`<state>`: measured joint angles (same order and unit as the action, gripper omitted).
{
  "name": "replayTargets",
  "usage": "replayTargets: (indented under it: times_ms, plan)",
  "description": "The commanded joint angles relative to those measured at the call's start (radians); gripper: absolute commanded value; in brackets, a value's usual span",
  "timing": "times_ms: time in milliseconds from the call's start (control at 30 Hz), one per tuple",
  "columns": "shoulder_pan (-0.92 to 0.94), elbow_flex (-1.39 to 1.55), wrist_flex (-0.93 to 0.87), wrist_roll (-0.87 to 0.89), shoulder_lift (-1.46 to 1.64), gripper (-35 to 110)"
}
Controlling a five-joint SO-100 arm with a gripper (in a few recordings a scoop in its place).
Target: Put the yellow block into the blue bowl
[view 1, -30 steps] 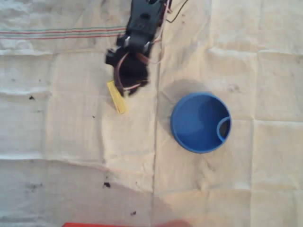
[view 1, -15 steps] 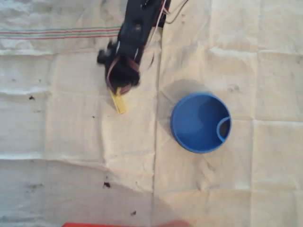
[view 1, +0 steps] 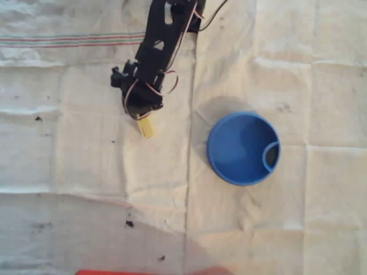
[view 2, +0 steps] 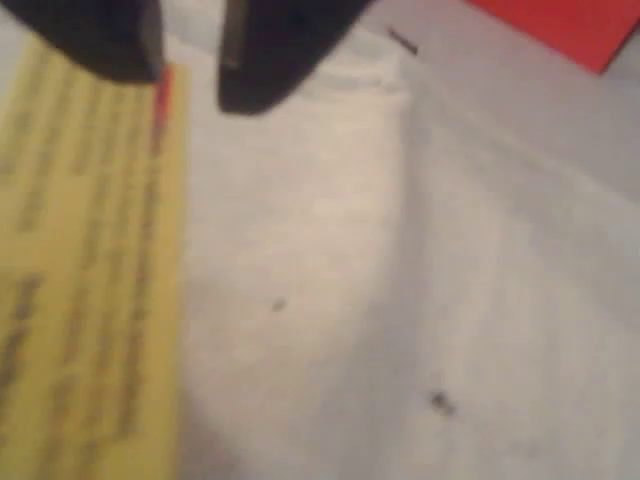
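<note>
The yellow block (view 1: 146, 128) lies flat on the cloth, left of the blue bowl (view 1: 243, 148); its lower end pokes out from under the arm. My black gripper (view 1: 140, 112) hangs over the block's upper end. In the wrist view the yellow block (view 2: 85, 290) fills the left side. One dark fingertip (view 2: 95, 40) sits above the block and the other (view 2: 275, 55) above the cloth beside its right edge. The gripper (view 2: 190, 55) is fully shut with nothing held in it. The bowl stands upright with a curved loop at its inner right rim.
A creased pale cloth (view 1: 86, 189) covers the table, with a few dark specks (view 1: 129, 223). Something red (view 1: 114, 272) lies at the front edge and also shows as a red patch (view 2: 570, 25) in the wrist view. Cables trail along the arm (view 1: 166, 34).
The gripper has come down and a little left, now covering more of the block's upper end. Block and bowl have stayed in place.
</note>
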<state>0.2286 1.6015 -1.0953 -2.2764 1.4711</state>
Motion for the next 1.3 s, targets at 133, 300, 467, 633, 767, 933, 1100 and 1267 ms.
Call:
replayTargets:
  times_ms: [133, 300, 467, 633, 767, 933, 1100, 1267]
  plan:
    - [0.008, 0.025, 0.089, -0.014, 0.035, 23]
    - [0.008, 0.023, 0.087, 0.0, 0.037, 30]
    - [0.014, 0.023, 0.097, -0.006, 0.032, 28]
    - [0.041, 0.028, 0.097, -0.003, 0.023, 27]
    - [0.044, 0.026, 0.098, 0.0, 0.021, 27]
    - [0.044, 0.029, 0.098, 0.002, 0.018, 27]
    - [0.046, 0.025, 0.098, 0.003, -0.028, 27]
    - [0.064, 0.023, 0.1, 0.003, -0.038, 27]
